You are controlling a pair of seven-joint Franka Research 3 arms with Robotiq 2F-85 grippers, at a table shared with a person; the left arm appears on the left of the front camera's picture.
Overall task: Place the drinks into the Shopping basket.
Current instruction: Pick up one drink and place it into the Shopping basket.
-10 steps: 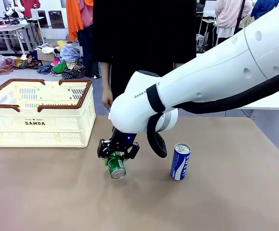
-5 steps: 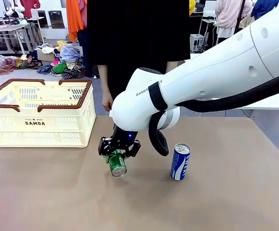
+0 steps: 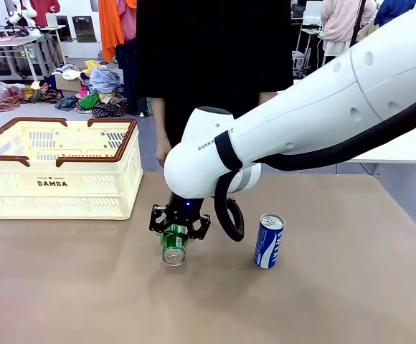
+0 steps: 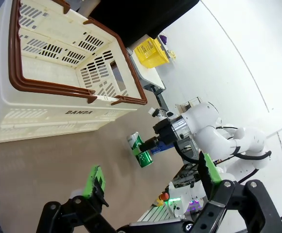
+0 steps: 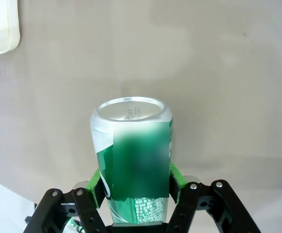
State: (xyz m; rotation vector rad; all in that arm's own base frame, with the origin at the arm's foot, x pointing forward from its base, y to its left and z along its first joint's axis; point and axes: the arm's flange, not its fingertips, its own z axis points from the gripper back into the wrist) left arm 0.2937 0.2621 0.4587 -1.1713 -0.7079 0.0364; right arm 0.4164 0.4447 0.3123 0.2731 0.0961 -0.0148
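The right fingers (image 5: 176, 178) pinch the green can (image 5: 131, 160) by its sides (silver end pointing outward).

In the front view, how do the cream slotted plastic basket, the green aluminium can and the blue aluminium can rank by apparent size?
1. Cream slotted plastic basket: clearly largest.
2. Blue aluminium can and green aluminium can: unranked; the green one tips toward the camera and looks shorter.
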